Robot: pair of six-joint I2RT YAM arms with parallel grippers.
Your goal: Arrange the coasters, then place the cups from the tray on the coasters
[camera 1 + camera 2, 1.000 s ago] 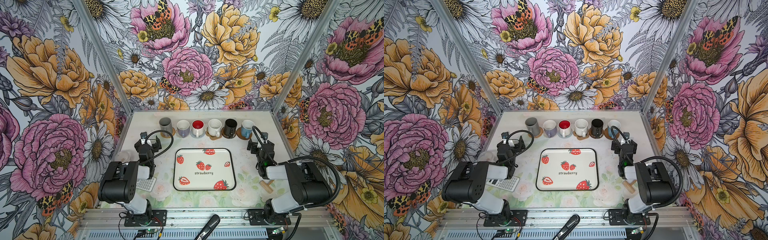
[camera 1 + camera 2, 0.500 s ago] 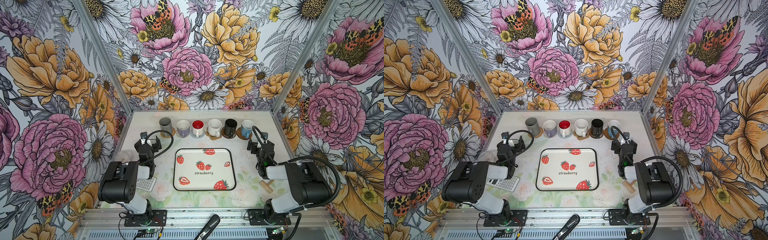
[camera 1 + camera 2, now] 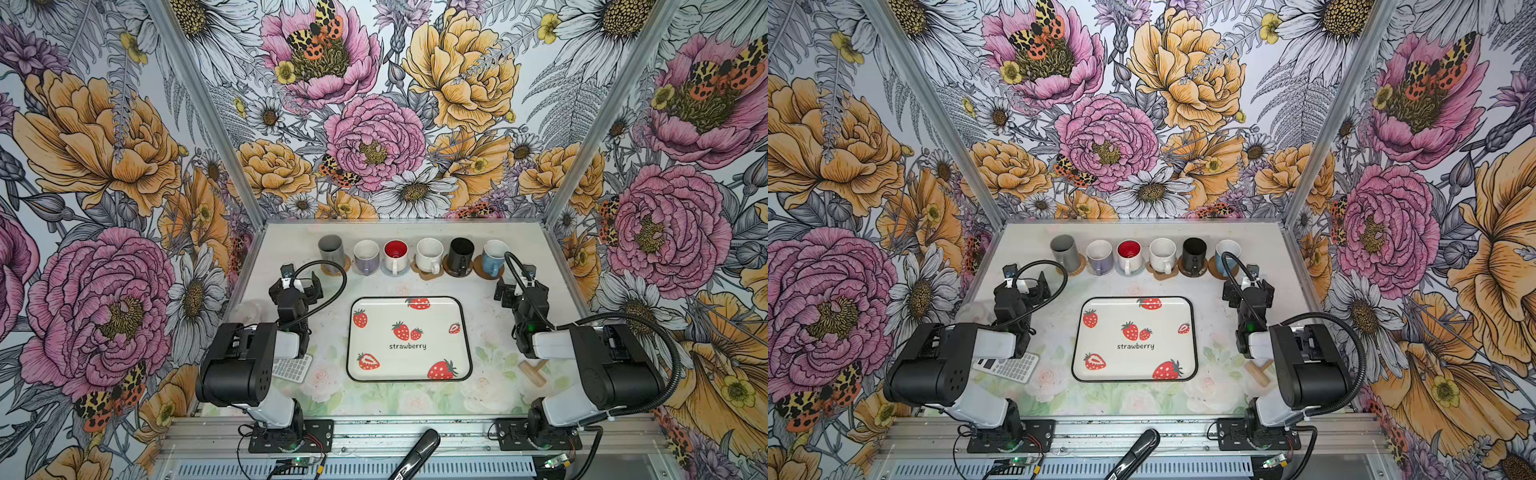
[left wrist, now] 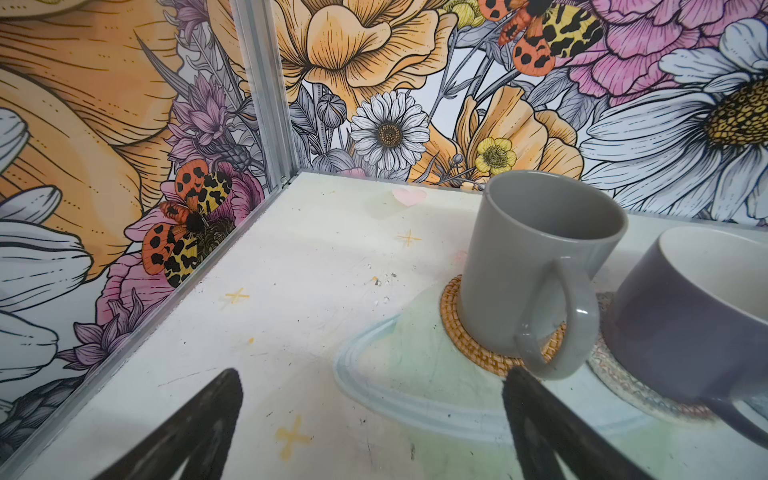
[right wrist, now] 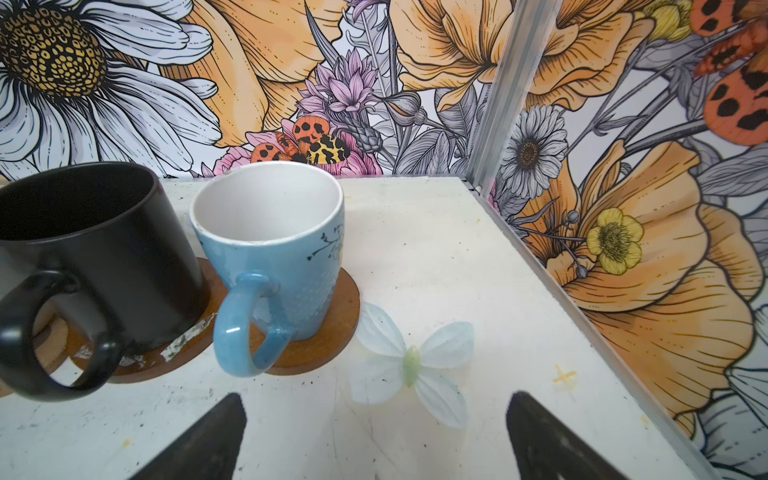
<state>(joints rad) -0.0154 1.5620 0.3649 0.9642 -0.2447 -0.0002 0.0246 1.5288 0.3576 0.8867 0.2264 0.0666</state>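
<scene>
**Top views:** the tray (image 3: 415, 365) is lying bare between the left gripper (image 3: 296, 284) and right gripper (image 3: 518, 286), both spread wide and holding nothing. All six cups (image 3: 429, 254) are standing in a row on the coasters (image 3: 427, 275), just ahead of both. The task is looking complete; the next move is probably calling only for a retreat clear of the handles.

**Left wrist view:** the grey mug (image 4: 536, 266) is sitting on the tan rattan coaster (image 4: 455, 328), handle turned toward the gripper.

**Right wrist view:** the glossy light blue mug (image 5: 274, 257) and black mug (image 5: 95, 257) are resting on brown discs (image 5: 332, 336) ahead of the open jaws.
</scene>
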